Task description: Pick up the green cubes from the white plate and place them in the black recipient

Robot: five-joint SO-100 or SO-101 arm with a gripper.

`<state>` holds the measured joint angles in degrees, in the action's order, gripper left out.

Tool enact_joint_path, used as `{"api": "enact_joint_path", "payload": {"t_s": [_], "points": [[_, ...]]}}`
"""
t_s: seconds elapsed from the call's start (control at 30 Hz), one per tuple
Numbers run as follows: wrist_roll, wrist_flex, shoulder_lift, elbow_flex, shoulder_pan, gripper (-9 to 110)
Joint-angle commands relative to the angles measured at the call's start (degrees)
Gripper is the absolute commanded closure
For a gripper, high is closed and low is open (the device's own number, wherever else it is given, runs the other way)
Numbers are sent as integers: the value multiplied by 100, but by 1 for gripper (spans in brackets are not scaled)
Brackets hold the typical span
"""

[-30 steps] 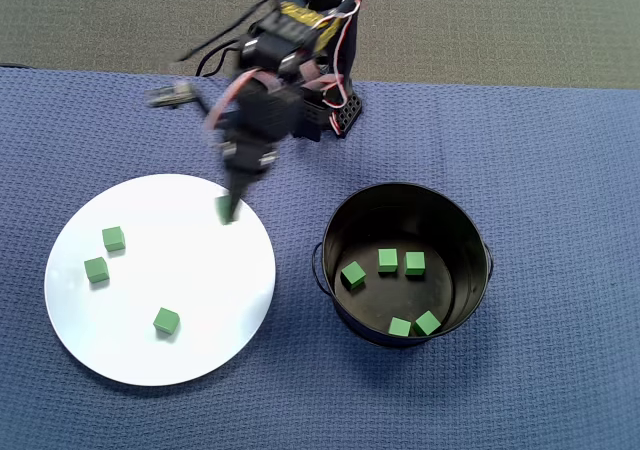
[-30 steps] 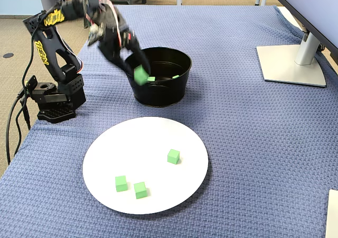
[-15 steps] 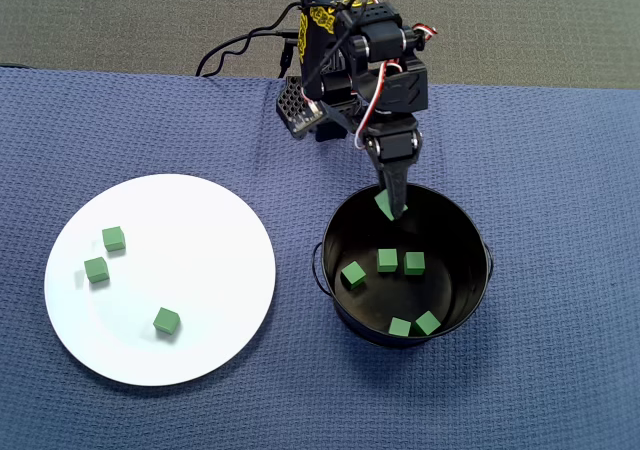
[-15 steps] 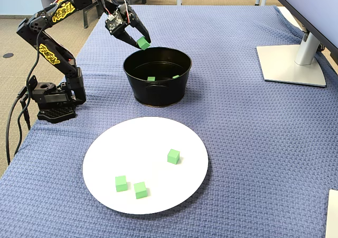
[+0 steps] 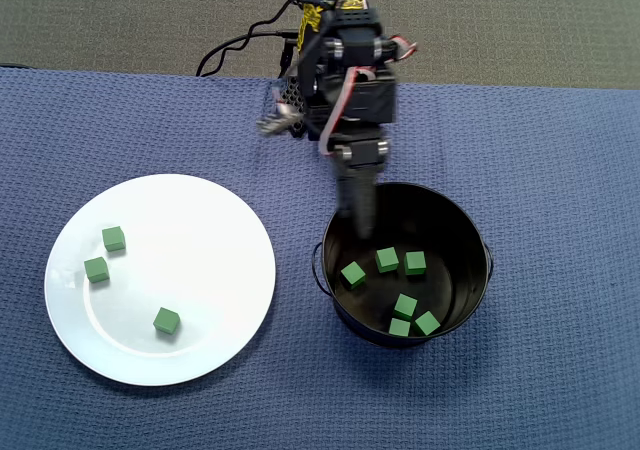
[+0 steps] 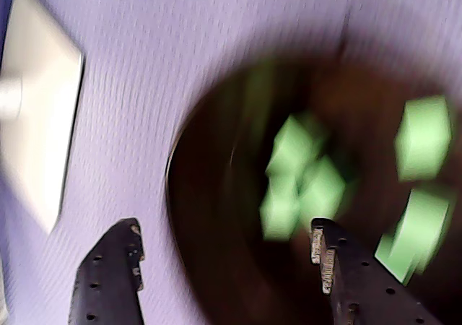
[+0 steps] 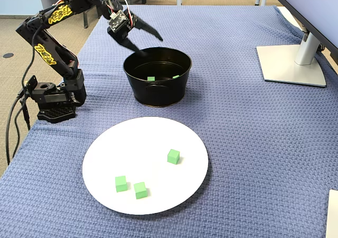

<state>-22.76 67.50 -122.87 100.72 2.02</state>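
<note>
Across the table lies a blue woven cloth [image 7: 248, 132], carpet [image 5: 520, 20] beyond.

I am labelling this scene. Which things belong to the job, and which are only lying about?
Job:
- green cubes: three on plate, six in pot
- white plate
- black pot
- hand, open

Lying about:
- monitor stand
- blue cloth

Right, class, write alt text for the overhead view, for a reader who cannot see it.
A black robot arm reaches its gripper over the rim of a round black pot holding six green cubes. To the left in this view, a white plate on the blue cloth carries three more green cubes.
</note>
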Motion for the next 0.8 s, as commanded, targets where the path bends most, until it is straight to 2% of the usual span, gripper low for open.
{"api": "enact_joint_path", "payload": {"t_s": [0.0,0.13,0.33,0.67,0.77], "points": [[-1635,-378,44,-132,-1477,81],[-2813,-1362,703,123,-2610,80],[-3955,-2470,1696,0,-3612,79],[-6328,-3489,2795,-62,-4113,78],[-6662,-3718,2900,70,-4131,78]]}}
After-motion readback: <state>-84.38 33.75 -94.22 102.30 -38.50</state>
